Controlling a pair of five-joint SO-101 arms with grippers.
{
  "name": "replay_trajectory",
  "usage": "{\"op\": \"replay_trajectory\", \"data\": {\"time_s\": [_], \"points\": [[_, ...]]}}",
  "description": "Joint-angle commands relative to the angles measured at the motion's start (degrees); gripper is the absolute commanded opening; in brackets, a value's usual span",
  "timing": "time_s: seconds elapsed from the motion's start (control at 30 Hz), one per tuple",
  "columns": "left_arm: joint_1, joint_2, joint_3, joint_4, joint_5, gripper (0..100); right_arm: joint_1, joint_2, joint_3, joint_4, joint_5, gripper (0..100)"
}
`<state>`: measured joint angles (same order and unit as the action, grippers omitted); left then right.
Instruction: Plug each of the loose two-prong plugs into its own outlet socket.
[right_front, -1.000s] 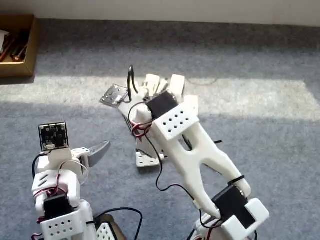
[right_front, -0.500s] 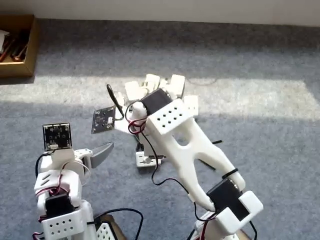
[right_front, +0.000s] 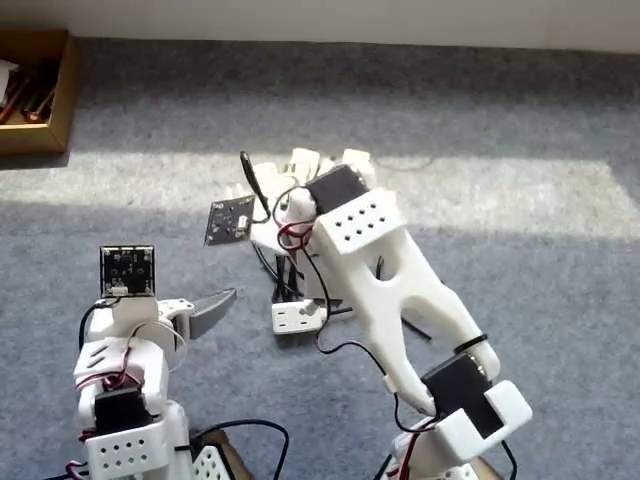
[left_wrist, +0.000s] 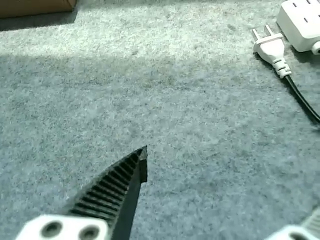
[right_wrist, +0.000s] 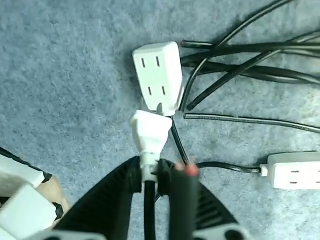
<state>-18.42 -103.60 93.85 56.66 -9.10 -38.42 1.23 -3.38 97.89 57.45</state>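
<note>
Right arm (right_front: 370, 260) shifted, plug (right_wrist: 150, 131) perhaps touching socket (right_wrist: 159, 75)

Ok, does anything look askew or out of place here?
The white two-prong plug in the right end effector points at the end edge of the white outlet block, not its slots. Black cords lie tangled beside it.
</note>
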Motion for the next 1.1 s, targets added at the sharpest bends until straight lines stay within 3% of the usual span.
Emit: {"op": "replay_trajectory", "data": {"time_s": [0.0, 0.33, 0.63, 0.73, 0.9, 1.07], "points": [[2.86, -0.48, 0.13, 0.62, -0.70, 51, 0.92, -0.13, 1.10, -2.86, 1.14, 0.5], [3.21, -0.48, 0.48, 0.88, -0.70, 51, -0.75, 3.38, 9.19, -10.86, 3.34, 0.5], [3.21, -0.48, 0.57, 0.79, -0.70, 51, -1.63, 3.38, 5.32, -10.24, 3.43, 0.5], [3.21, -0.48, 0.40, 0.88, -0.70, 51, -2.77, 3.30, 1.71, -5.67, 3.08, 0.5], [4.70, -0.22, -4.70, 0.97, -0.18, 51, -4.70, 1.19, -8.04, -1.80, -12.57, 0.5], [9.36, -0.13, -8.75, 1.49, 0.88, 51, -8.57, -7.16, -2.42, -4.62, -24.79, 0.5]]}}
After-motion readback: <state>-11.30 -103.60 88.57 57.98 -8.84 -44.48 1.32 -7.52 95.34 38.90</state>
